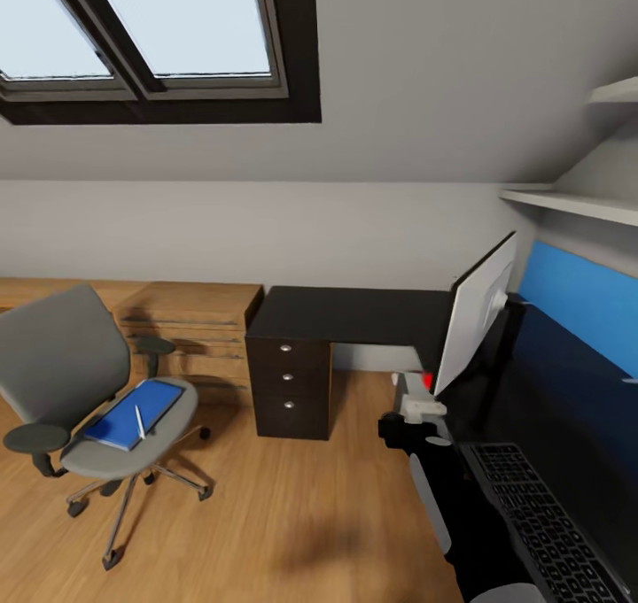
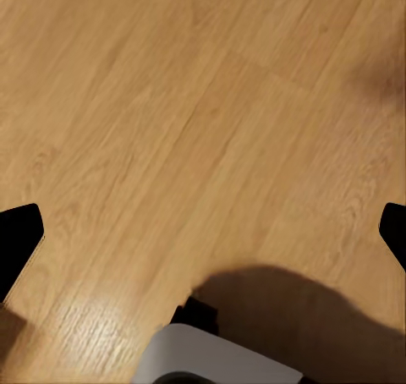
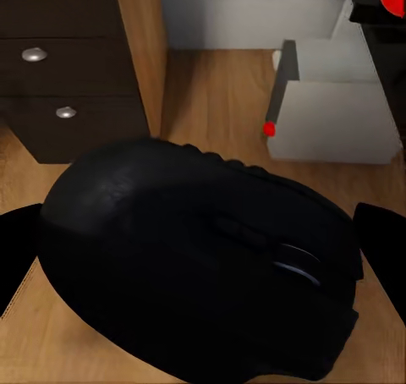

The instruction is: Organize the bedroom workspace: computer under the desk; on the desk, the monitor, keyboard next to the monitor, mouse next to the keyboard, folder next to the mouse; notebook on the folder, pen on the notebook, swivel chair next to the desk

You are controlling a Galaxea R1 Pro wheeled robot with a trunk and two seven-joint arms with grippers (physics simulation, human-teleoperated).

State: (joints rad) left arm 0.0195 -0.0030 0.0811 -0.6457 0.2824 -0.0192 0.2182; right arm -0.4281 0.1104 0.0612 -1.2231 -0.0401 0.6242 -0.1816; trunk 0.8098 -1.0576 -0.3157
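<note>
Clamped between my right gripper point(image 3: 203, 249) fingers, mouse point(image 3: 203, 266) is heading deskward; left gripper point(image 2: 203, 232) gaping empty; folder point(image 1: 133, 414) awaiting on chair point(image 1: 89, 390).

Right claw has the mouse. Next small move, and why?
Probably carry the mouse over the desk and set it beside the keyboard. The right claw grips it above bare floor, and the keyboard already lies on the desktop by the monitor.

The robot's right arm point(image 1: 461, 506) is a thick black glossy limb with rounded segments, a pale grey band along one side and a white block-shaped fitting near its far end. Its right gripper point(image 3: 203, 249) has flat black fingers. The left gripper point(image 2: 203, 232) has matching black fingertips point(image 2: 17, 236) and a rounded white-grey housing.
</note>
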